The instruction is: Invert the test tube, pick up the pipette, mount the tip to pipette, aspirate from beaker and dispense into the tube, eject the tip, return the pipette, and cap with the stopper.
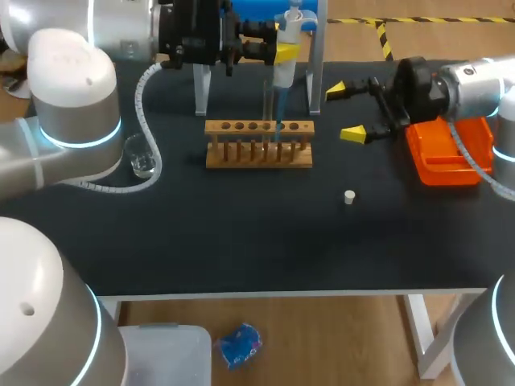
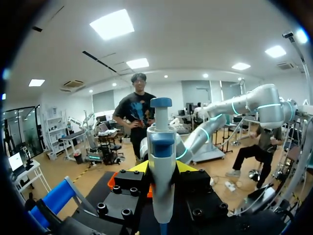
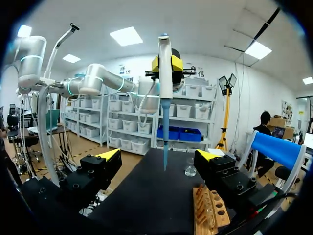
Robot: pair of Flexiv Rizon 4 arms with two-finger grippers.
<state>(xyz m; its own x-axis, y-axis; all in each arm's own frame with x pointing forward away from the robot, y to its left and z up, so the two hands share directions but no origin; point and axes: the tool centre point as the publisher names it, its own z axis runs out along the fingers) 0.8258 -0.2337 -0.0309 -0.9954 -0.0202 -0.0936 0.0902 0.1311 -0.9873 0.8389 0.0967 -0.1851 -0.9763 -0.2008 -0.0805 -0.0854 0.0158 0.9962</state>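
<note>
Now: left hand (image 1: pixel 286 53) clamps one pipette (image 1: pixel 283 79) | right hand (image 1: pixel 344 111) apart | one stopper (image 1: pixel 349 197), one rack (image 1: pixel 259 146)

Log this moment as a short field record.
left gripper: shut on pipette, held above the rack
blue tip: mounted, pointing down
right gripper: open, empty, to the rack's right
beaker: on table near left arm
stopper: loose on table, in front of the rack
orange tray: table's right side

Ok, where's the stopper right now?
In the head view the stopper sits alone on the table, right of the middle, nearer the robot than the rack and left of the orange tray.
</note>
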